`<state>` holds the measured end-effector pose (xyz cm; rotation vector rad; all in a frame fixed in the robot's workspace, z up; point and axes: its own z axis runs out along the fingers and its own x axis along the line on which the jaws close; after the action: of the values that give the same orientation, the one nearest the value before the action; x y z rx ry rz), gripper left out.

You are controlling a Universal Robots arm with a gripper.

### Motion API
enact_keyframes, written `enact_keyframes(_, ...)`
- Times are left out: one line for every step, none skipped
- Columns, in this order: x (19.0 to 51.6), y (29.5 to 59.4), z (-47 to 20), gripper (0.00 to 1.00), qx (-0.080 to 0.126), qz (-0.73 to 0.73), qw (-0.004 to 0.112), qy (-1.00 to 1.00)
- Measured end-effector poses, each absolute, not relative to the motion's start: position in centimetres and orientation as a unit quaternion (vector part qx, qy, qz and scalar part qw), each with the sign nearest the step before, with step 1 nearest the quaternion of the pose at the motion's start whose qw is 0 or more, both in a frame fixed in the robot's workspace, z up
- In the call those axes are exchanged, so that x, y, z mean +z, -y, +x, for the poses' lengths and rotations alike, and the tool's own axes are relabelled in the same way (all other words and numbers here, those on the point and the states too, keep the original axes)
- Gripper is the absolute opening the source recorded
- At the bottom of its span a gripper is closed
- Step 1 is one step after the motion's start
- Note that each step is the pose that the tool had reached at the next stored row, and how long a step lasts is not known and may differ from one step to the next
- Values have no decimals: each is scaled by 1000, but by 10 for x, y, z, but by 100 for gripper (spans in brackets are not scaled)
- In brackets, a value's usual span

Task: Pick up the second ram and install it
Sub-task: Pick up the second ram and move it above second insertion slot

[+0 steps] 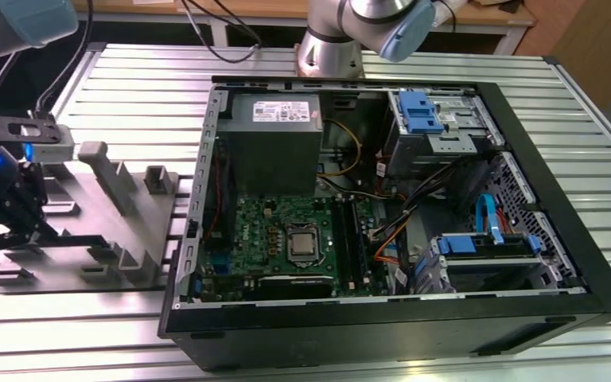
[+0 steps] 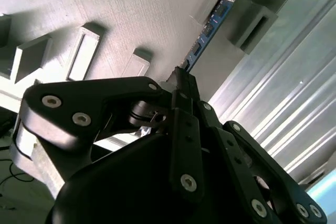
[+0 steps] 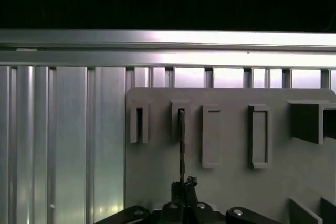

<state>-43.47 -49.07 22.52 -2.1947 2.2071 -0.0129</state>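
The second ram (image 2: 209, 29) is a thin blue stick with dark chips, lying along a slot of the grey tray (image 2: 131, 9). In the first wrist view the ram (image 3: 181, 145) shows edge-on, its far end inside a raised slot block of the tray (image 3: 231, 187). My gripper (image 2: 181, 77) has its black fingers (image 3: 190, 183) closed together on the near end of the stick. In the exterior view my gripper (image 1: 13, 227) hangs low over the tray (image 1: 125, 231) at the exterior view's left, well away from the green motherboard (image 1: 284, 239).
An open black computer case (image 1: 391, 318) lies on the ribbed aluminium table (image 1: 146, 95), with a power supply (image 1: 274, 119), drive cages (image 1: 433, 119) and cables inside. Upright grey blocks (image 1: 104, 171) stand on the tray. The arm's base (image 1: 332, 48) is behind the case.
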Motion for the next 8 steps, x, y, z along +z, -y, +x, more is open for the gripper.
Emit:
enact_keyframes(228, 491, -435, 11, -4, -705, 14, -709)
enact_keyframes(231, 491, -435, 11, -4, -705, 14, -709)
enact_keyframes(233, 491, -435, 11, -4, -705, 14, -709)
enact_keyframes(236, 491, -435, 11, -4, -705, 14, -709)
enact_keyframes(239, 491, -435, 11, -4, -705, 14, -709)
enact_keyframes(242, 491, -435, 11, -4, -705, 14, -709)
enact_keyframes(244, 491, -435, 11, -4, -705, 14, -709)
enact_keyframes(246, 491, -435, 11, -4, -705, 14, -709)
